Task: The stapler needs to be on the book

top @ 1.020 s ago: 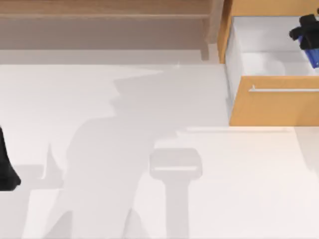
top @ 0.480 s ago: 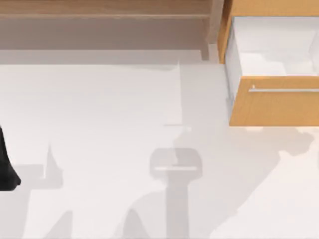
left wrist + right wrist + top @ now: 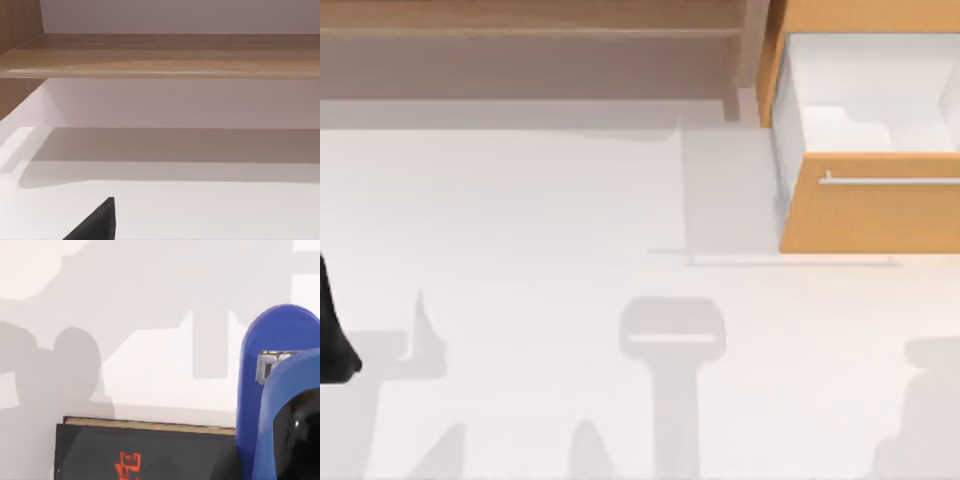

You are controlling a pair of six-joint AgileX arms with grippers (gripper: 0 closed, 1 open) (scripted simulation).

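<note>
The blue stapler (image 3: pixel 270 390), with a glossy black part (image 3: pixel 299 435) low on it, hangs close in the right wrist view, carried off the table by my right gripper. Beside and below it lies the book (image 3: pixel 145 452), with a black cover, a red mark and a pale page edge, flat on the white table. The stapler overlaps the book's end in this view; whether they touch I cannot tell. My left arm (image 3: pixel 328 335) is parked at the table's left edge, and a black tip of its gripper (image 3: pixel 97 224) shows in the left wrist view.
An open drawer (image 3: pixel 865 95) with a white inside and an orange front (image 3: pixel 870 215) with a metal handle juts out at the back right. A wooden shelf (image 3: pixel 530 25) runs along the back. An arm's shadow lies at the table's front right.
One second ago my right gripper stood over the drawer with the blue stapler in it. It has since left the top view, and its shadow has shifted to the front right. The left arm is unmoved.
</note>
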